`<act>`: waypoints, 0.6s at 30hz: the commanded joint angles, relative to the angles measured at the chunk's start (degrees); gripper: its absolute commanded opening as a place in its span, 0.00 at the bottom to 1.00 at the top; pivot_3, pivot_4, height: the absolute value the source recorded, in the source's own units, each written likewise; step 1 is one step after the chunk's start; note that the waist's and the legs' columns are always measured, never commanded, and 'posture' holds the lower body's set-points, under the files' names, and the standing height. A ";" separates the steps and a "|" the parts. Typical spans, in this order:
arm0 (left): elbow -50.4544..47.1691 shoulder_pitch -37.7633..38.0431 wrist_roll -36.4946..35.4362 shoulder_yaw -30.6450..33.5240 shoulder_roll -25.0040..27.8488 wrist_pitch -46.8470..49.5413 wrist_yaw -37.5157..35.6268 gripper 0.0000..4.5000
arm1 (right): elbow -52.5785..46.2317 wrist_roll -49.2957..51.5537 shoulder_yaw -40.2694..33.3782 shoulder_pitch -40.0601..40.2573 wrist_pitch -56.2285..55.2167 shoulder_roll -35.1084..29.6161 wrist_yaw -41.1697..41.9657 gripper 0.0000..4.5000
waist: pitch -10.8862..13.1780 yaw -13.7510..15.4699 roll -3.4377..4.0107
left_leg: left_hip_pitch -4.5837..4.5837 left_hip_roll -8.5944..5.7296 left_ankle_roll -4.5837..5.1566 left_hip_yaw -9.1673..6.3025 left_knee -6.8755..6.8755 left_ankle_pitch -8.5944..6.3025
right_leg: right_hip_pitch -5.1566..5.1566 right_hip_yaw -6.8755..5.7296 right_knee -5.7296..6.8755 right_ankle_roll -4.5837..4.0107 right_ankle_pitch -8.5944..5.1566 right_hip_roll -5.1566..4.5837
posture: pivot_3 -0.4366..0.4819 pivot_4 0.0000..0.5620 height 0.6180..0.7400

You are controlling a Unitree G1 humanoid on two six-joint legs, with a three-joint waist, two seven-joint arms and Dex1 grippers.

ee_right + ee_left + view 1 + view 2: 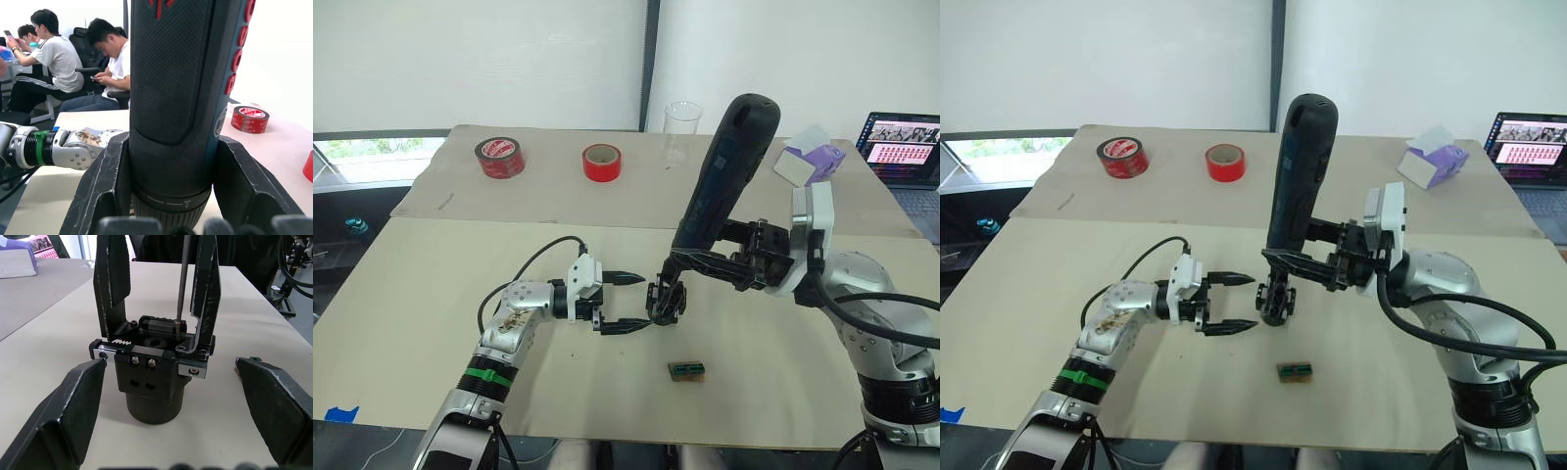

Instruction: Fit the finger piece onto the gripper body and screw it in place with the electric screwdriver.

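Right gripper, centre frame, arm bent in from the right edge: clamped round the electric screwdriver, held near upright, top tilted slightly right, bit down onto the gripper body. Gripper body hangs above the worktop at centre. Left gripper, forearm reaching in from lower left, level above the worktop: fingers spread wide, holding nothing, just left of the gripper body. Small green-and-brown block lies below centre.
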 commanded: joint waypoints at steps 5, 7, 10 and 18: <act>-0.19 -1.09 0.56 -0.18 -0.38 -1.15 0.54 1.00 | -0.56 -0.25 -1.33 -0.25 -1.83 1.29 1.46 0.43 | 0.00 0.00 0.00 | -0.08 -0.01 0.11 0.00 0.07 -0.01 | -0.15 0.05 0.23 -0.01 0.00 -0.02 | 0.48 0.27 1.00; -0.25 -1.00 0.59 -0.20 -0.31 -1.11 0.61 1.00 | -0.29 -0.50 -1.40 -0.34 -1.95 1.59 1.68 0.43 | 0.00 -0.02 -0.01 | -0.07 -0.01 0.16 0.00 0.07 -0.01 | -0.16 0.05 0.27 -0.02 0.00 -0.02 | 0.48 0.27 1.00; -0.34 -0.85 0.61 -0.19 -0.29 -1.02 0.67 1.00 | 0.10 -0.82 -1.51 -0.60 -2.09 1.97 1.96 0.43 | 0.00 -0.02 0.00 | -0.06 0.00 0.19 -0.01 0.07 0.01 | -0.16 0.05 0.29 -0.06 0.02 -0.02 | 0.48 0.27 1.00; -0.42 -0.58 0.70 -0.08 -0.39 -0.92 0.75 1.00 | 1.47 -1.72 -2.06 -2.10 -2.88 2.06 2.58 0.43 | 0.00 -0.04 -0.01 | -0.06 0.00 0.23 -0.01 0.07 0.03 | -0.17 0.05 0.30 -0.10 0.05 -0.02 | 0.48 0.27 1.00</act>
